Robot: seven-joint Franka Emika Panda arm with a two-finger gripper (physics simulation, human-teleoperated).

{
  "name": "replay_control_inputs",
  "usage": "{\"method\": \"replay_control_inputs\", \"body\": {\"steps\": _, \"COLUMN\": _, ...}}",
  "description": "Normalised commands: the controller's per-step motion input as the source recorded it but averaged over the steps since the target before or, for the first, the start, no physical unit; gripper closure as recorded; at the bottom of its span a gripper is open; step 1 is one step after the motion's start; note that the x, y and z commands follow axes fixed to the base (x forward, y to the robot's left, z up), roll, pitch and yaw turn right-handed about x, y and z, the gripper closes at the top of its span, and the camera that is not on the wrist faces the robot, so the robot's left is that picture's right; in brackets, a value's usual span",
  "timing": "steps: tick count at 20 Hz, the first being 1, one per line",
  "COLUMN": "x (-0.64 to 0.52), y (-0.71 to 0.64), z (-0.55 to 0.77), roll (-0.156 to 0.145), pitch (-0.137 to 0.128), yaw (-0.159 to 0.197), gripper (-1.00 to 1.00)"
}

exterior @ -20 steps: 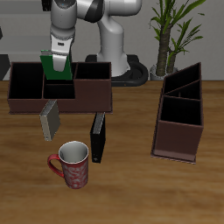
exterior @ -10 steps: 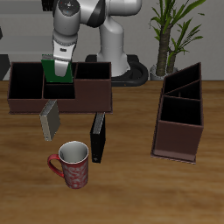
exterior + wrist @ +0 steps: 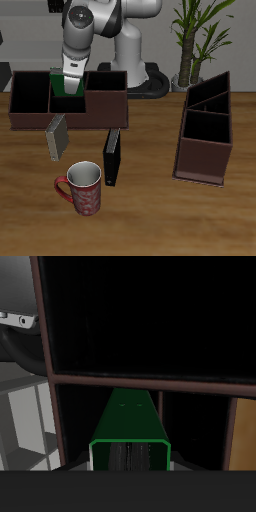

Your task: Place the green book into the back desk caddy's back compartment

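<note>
Tool (image 3: 68, 80) is clamped on the thin dark-green hardcover book (image 3: 62, 86), half sunk into the long dark-brown caddy's (image 3: 100, 110) narrow middle slot (image 3: 68, 97). I'd lower straight, book upright, release only once it bottoms out.

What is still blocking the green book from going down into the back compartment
Nothing visible. The claw holds the green book upright in the back compartment of the back desk caddy, whose black interior looks empty.
</note>
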Motion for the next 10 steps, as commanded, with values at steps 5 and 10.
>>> {"method": "replay_control_inputs", "body": {"steps": 5, "x": 0.11, "y": 0.06, "z": -0.12, "roll": -0.005, "pitch": 0.017, "yaw": -0.042, "gripper": -1.00}}
{"method": "replay_control_inputs", "body": {"steps": 10, "x": 0.02, "y": -0.03, "z": 0.08, "roll": -0.006, "pitch": -0.014, "yaw": -0.038, "gripper": -1.00}}
